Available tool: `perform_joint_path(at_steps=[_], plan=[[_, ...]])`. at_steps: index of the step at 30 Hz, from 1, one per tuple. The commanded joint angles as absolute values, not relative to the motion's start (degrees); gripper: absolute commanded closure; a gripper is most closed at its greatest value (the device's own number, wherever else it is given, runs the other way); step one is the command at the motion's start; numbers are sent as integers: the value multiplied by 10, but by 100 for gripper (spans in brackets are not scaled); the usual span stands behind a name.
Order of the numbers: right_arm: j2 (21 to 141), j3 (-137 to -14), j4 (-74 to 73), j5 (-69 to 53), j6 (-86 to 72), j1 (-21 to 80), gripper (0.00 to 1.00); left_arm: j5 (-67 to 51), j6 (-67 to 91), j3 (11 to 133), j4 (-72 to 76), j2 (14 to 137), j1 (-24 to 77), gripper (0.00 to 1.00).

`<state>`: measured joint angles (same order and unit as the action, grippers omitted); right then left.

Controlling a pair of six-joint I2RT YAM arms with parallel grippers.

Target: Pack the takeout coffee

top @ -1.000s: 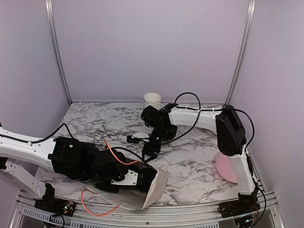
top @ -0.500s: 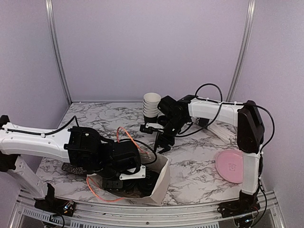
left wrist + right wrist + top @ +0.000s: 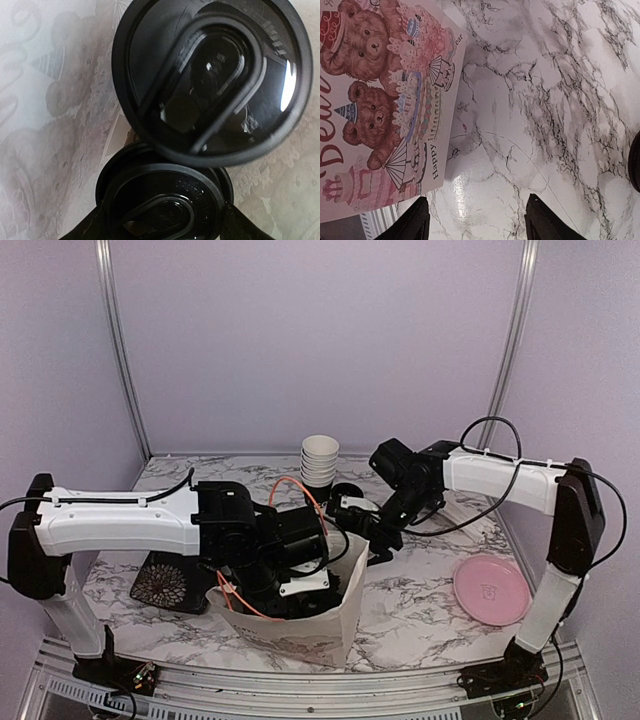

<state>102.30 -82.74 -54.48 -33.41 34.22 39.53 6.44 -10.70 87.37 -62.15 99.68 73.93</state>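
Note:
In the left wrist view two takeout coffee cups show from above by their black lids, inside the white paper bag (image 3: 45, 110). My left gripper (image 3: 162, 231) holds the lower cup (image 3: 165, 200), with a finger touching each side of its lid. The second cup (image 3: 212, 80) stands just beyond, touching it. From the top, my left gripper (image 3: 285, 580) is down inside the upright bag (image 3: 330, 625), and the cups are hidden there. My right gripper (image 3: 376, 536) is open and empty beside the bag's right edge, over bare marble (image 3: 480, 226).
The bag's teddy-bear print side (image 3: 375, 100) lies left of my right fingers. A stack of white cups (image 3: 320, 460) stands at the back. A pink plate (image 3: 492, 590) lies at the right. A black patterned object (image 3: 165, 585) sits left of the bag. A dark round object (image 3: 348, 491) sits by the stack.
My left arm has shifted slightly right, its gripper still down in the bag. My right arm has drawn back to the right.

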Motion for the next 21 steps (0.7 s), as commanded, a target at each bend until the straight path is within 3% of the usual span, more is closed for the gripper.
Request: perform_joint_path(at_steps=[1, 5, 15, 21], plan=[[988, -809, -523, -350, 350, 381, 37, -4, -89, 863, -640, 1044, 734, 57], [965, -795, -516, -351, 344, 380, 37, -10, -79, 877, -640, 1046, 733, 56], [935, -794, -521, -341, 335, 379, 36, 30, -49, 891, -641, 1004, 733, 30], [929, -800, -528, -324, 331, 378, 35, 43, -56, 917, -641, 982, 733, 22]])
